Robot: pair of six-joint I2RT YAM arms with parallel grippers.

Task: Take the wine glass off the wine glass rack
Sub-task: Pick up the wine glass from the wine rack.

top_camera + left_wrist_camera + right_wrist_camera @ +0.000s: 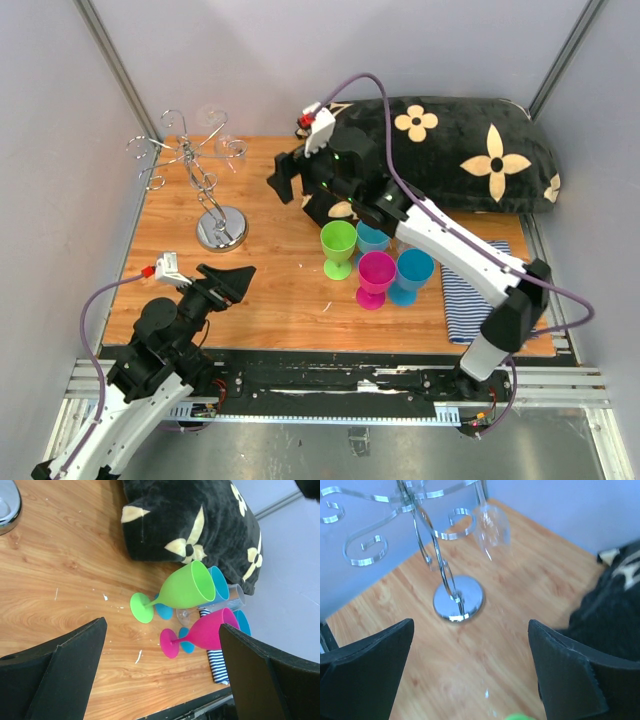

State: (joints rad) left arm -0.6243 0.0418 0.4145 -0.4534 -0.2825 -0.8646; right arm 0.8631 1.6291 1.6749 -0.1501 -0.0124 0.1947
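The wine glass rack stands at the back left of the wooden table, a silver wire stand on a round chrome base. A clear wine glass hangs bowl-down from one of its curled arms; from above this wine glass shows only faintly. My right gripper is open to the right of the rack, apart from the glass, and its fingers frame the rack's base with nothing between them. My left gripper is open over the table's near left, empty.
Green, pink and two blue goblets stand mid-table. A clear glass stands among them. A black flowered cushion lies at the back right, a striped cloth at the right edge. Grey walls stand close behind the rack.
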